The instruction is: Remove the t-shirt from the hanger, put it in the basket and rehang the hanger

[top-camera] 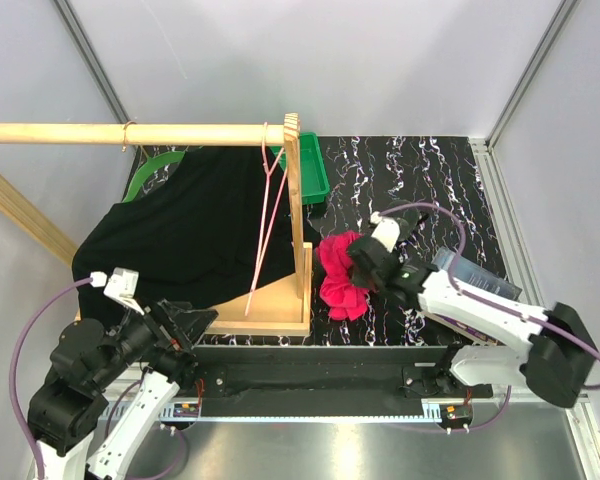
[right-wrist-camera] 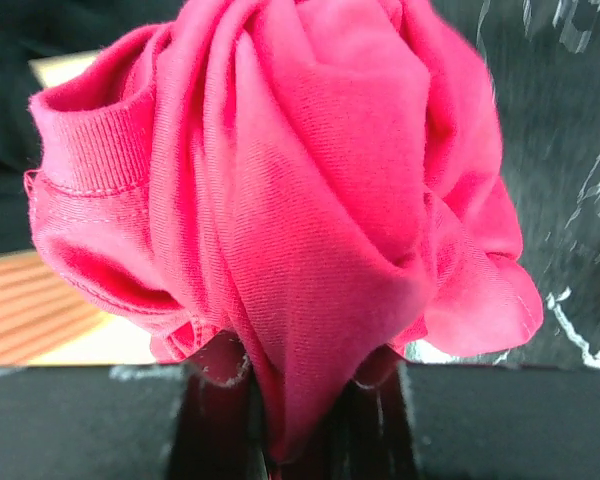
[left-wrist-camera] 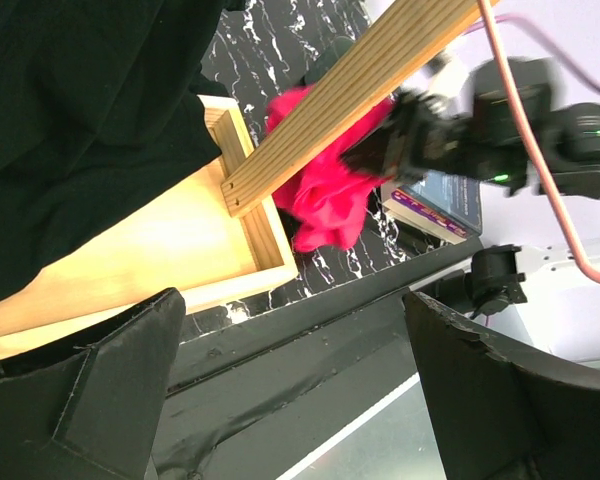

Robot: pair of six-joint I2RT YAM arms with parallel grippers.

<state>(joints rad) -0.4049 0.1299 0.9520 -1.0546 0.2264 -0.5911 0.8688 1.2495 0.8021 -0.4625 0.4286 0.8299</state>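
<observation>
t-shirt [top-camera: 342,278]: pink, bunched up, off the hanger [top-camera: 268,205], just right of the wooden stand [top-camera: 300,215]
right tool [top-camera: 355,262]: clenched on the t-shirt
left tool [top-camera: 194,322]: spread wide, grasping nothing, near the stand's base
bench [top-camera: 420,170]: black, marbled

Overhead light: bright, even, from above; shadows soft on the black marbled tabletop [top-camera: 420,180].
Glare: white shine on the brushed metal table edge [top-camera: 330,445].
Left wrist view: pale wooden base frame [left-wrist-camera: 170,240] overexposed, glowing yellow.
Right wrist view: crumpled pink cotton t-shirt [right-wrist-camera: 310,200] sharp; background blurred.
</observation>
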